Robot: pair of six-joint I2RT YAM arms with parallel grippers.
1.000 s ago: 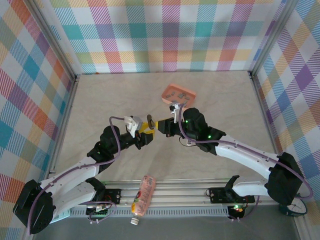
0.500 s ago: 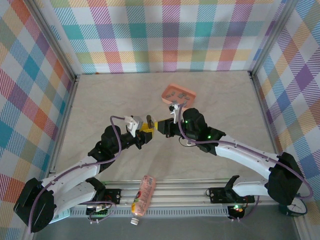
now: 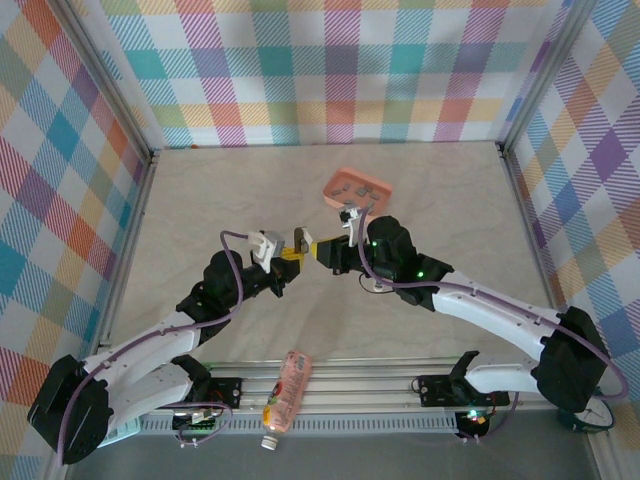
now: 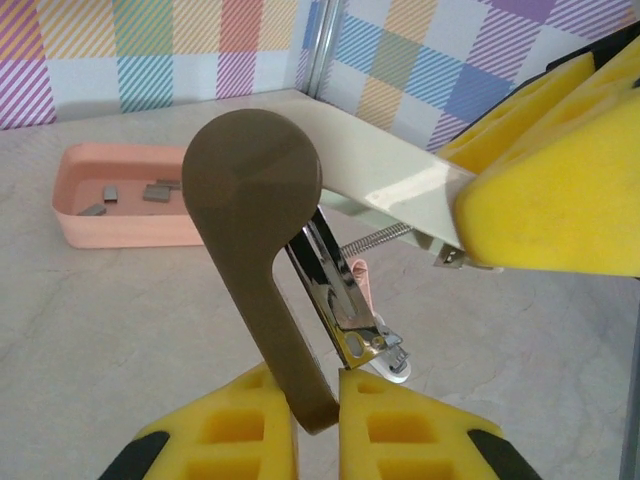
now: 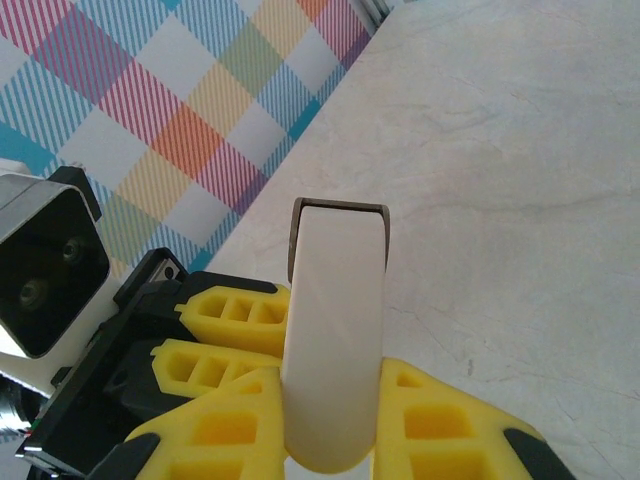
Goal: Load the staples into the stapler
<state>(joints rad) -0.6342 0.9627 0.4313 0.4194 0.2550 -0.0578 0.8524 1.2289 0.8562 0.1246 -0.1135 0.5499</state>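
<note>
Stapler: the stapler (image 4: 250,180) is held in the air above the table (image 3: 200,200), between the two arms and near the tray. It is hinged open, with the brown base swung away from the cream top cover (image 4: 390,175).
Left tool: the left tool (image 4: 315,430) has its yellow pads pressed onto the narrow end of the brown base, pinching it from both sides.
Right tool: the right tool (image 5: 332,405) is clamped on the cream top cover, which stands up between its pads.
Staples: the staples (image 4: 155,190) lie loose in the salmon-pink tray (image 4: 120,232), which sits on the table well apart from both tools.
Done: the stapler is lifted, gripped at both halves and spread, so the metal magazine (image 4: 340,300) and its spring are exposed.
Left to do: no strip is in either tool. By my judgement, picking a strip, seating it in the magazine and closing the stapler all remain. With both tools busy, one would have to let go first.
Magazine contents: it looks empty, though the channel is too narrow in the left wrist view to be sure.
Count: one stapler, one tray, two tools, and one pink bottle (image 3: 285,390) lying by the near rail. There are roughly four or five staple strips; they are small and partly overlap.
</note>
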